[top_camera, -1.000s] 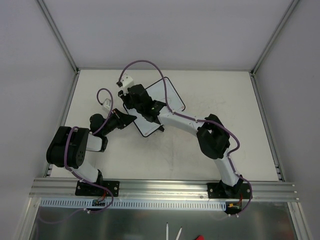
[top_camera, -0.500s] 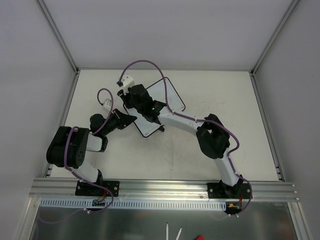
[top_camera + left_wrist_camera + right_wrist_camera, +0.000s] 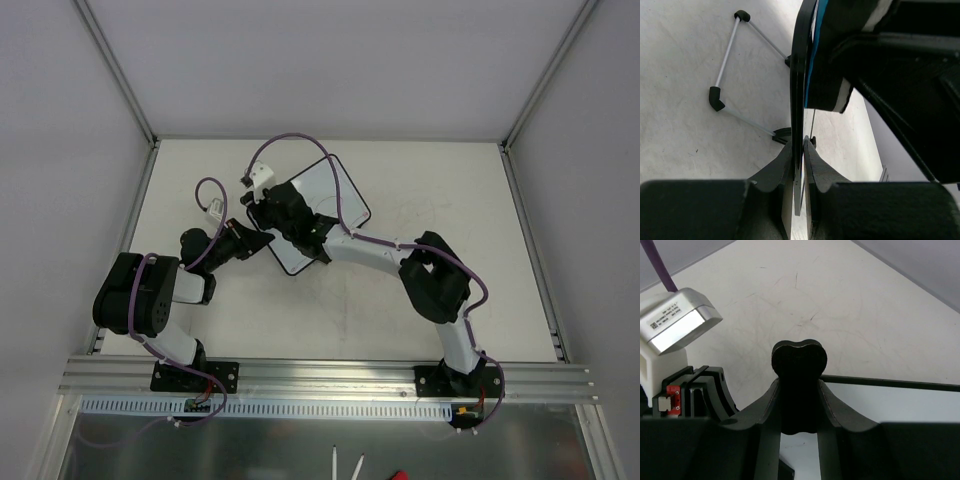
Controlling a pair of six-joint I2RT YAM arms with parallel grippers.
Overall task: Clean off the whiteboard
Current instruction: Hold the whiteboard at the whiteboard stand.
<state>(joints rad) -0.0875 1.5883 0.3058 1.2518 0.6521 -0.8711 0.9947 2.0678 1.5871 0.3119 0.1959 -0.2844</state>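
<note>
The whiteboard (image 3: 348,205) sits skewed on the worktop (image 3: 450,200), with both arms reaching to its left end. The left gripper (image 3: 798,150) is clamped on the whiteboard's thin black rim at its near-left edge, one finger pressed to each side of it. The right gripper (image 3: 799,390) is closed on a black bone-shaped eraser (image 3: 799,360) over the whiteboard's left part, just beyond the left gripper; whether the eraser touches the white face, I cannot tell.
</note>
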